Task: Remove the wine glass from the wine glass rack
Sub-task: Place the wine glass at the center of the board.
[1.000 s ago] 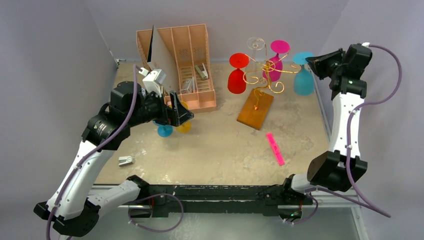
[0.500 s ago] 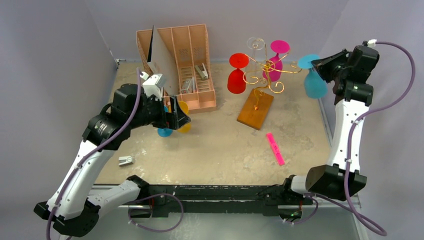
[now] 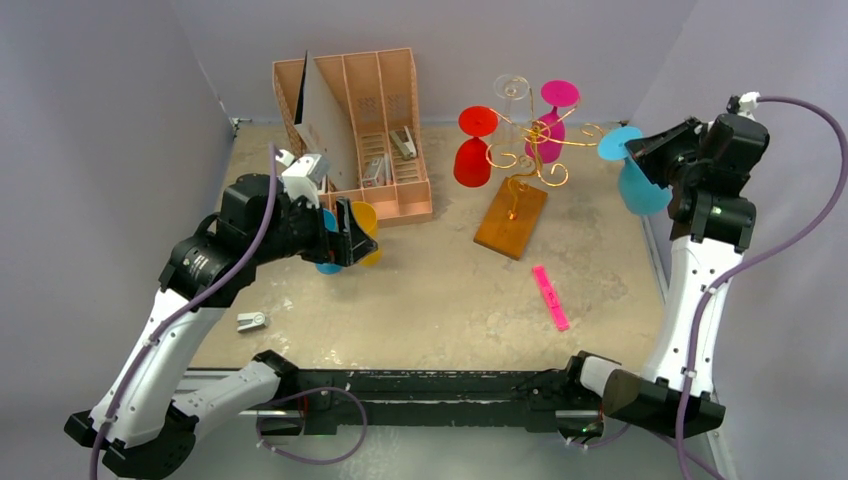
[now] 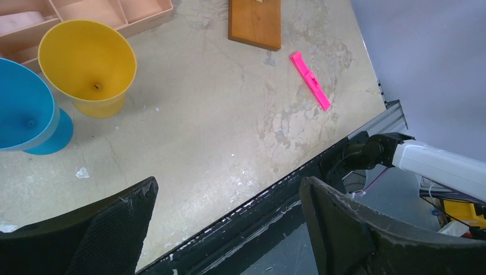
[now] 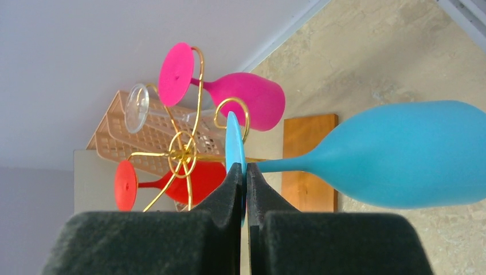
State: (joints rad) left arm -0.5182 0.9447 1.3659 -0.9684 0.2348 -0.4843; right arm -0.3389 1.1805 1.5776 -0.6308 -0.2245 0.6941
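the big sandy table (image 3: 450, 290) holds it all. the pink-tan file organiser (image 3: 370, 140) stands well to the left of the wine glass rack (image 3: 525, 150), which is gold curly wire on a flat wooden base. a red glass (image 3: 472, 150), a pink glass (image 3: 550, 120) and a clear glass (image 3: 512, 88) hang on the rack. the light blue wine glass (image 3: 640, 188) is just beside the rack's right side, up in the air, and it looks free of the wire. the right claw (image 5: 245, 177) is pressed together on the thin edge of that glass's round foot, with the stem and bowl sticking out sideways. i think the glass is light and hard, maybe smooth and slippery, and it could crack if it bumps something. holding only the foot edge, the bowl may tip or swing, so the stem near the foot looks like a safer spot to hold. the left claw (image 4: 226, 212) is spread wide and holds nothing, far to the left of the rack, above a yellow glass (image 4: 89, 63) and a blue glass (image 4: 26, 114). a small pink marker (image 3: 550, 297) lies in front of the rack.
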